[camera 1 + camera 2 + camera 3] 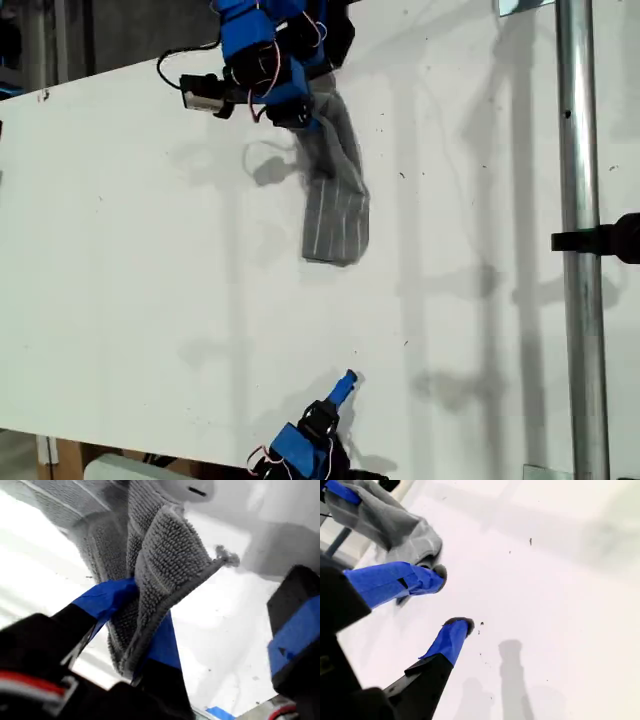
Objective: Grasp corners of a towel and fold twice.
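My first gripper has its jaws pinching one end of the towel, lifted off the tabletop. From that grip the bunched cloth trails down to rest flat. Only a thin hem near a corner seems held, so it could slip free. Well below the towel, my second gripper waits with jaws spread, holding nothing.

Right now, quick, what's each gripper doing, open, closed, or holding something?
My first gripper: closed on the soft grey striped towel, lifting one end.
My second gripper: open, holding nothing, apart from the towel.
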